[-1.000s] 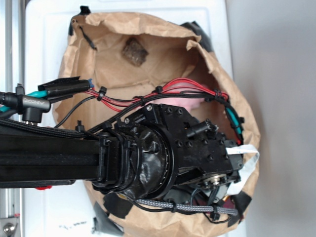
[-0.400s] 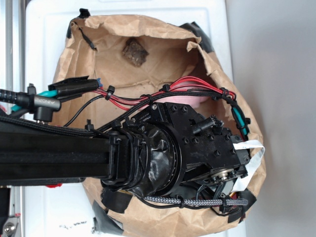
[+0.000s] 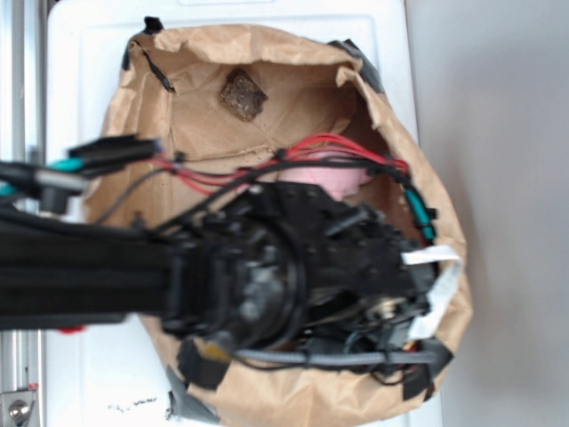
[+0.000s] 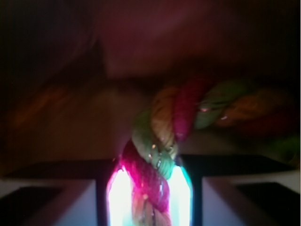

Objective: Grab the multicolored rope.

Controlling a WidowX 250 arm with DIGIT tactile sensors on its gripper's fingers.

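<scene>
The wrist view is filled by the multicolored rope [image 4: 162, 141], whose twisted red, yellow and green strands are pinched between the two jaws of the gripper [image 4: 149, 197] at the lower edge, the remainder being curved up and to the right. In the exterior view, the arm [image 3: 89, 276] is seen reaching into a brown paper bag [image 3: 293, 98], motion-blurred. A pink plush toy [image 3: 331, 178] is partly exposed beneath red wires [image 3: 333, 147], and a dark brown block [image 3: 242, 94] is shown against the bag's far wall.

The arm [image 3: 133, 276] has drawn back left in the paper bag [image 3: 293, 89], now motion-blurred.
</scene>
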